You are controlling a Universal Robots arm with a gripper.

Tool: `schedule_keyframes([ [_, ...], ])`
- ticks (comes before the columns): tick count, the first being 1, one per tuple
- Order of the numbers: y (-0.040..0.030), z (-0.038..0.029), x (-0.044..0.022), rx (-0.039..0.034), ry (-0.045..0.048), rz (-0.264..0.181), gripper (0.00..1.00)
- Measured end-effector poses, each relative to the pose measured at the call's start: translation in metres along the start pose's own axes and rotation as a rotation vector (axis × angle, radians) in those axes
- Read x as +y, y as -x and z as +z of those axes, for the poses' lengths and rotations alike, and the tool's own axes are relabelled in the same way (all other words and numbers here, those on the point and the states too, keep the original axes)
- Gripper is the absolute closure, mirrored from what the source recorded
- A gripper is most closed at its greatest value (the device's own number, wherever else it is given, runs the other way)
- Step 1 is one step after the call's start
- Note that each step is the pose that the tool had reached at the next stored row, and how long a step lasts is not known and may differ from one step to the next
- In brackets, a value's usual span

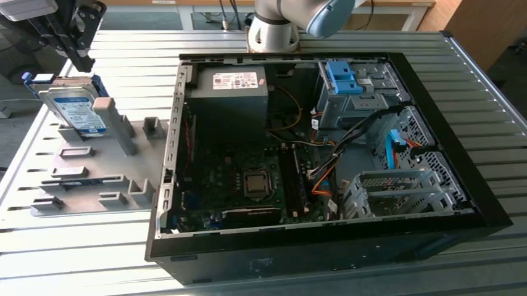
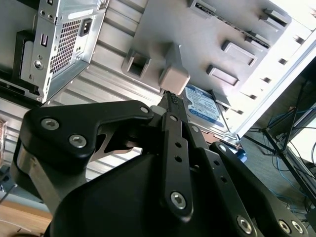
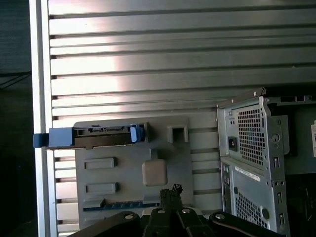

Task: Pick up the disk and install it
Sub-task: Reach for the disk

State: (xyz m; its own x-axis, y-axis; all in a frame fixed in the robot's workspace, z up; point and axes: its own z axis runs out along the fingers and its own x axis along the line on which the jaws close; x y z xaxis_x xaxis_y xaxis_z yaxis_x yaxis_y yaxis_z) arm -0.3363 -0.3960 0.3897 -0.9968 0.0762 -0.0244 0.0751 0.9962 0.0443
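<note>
Though closed and empty, the claw (image 3: 170,191) above the disk (image 1: 74,111), long axis upright in the fixture (image 1: 95,169), connector edge up.

Black jointed metal gripper (image 2: 170,98) seen in the foreground, fingertips closed together, silver rectangular disk with white-and-blue label (image 2: 207,106) propped just beyond, beside a grey square-topped post (image 2: 174,78), ribbed metal table (image 2: 113,54) underneath

On the slatted table (image 1: 74,253): at the exterior view's left, the fixture plate (image 1: 99,166); at that view's right, just beside it, the open computer case (image 1: 329,262). At the plate's far end, upright on edge, the disk (image 1: 76,111); above it, apart, the gripper (image 1: 84,65). Inside the case: far left, the power supply (image 1: 234,92); far right, the drive cage (image 1: 350,92); near right, a second cage (image 1: 395,194).
</note>
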Motion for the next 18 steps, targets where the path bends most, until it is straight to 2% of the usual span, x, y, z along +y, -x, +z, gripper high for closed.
schedule_keyframes([
  [6,-0.0033,0.0,-0.0002,0.0,0.0,0.0,0.89],
  [14,-0.0038,0.0,-0.0003,0.0,0.0,0.0,0.89],
  [18,-0.007,-0.0001,-0.0004,-0.0001,0.0,0.0,0.89],
])
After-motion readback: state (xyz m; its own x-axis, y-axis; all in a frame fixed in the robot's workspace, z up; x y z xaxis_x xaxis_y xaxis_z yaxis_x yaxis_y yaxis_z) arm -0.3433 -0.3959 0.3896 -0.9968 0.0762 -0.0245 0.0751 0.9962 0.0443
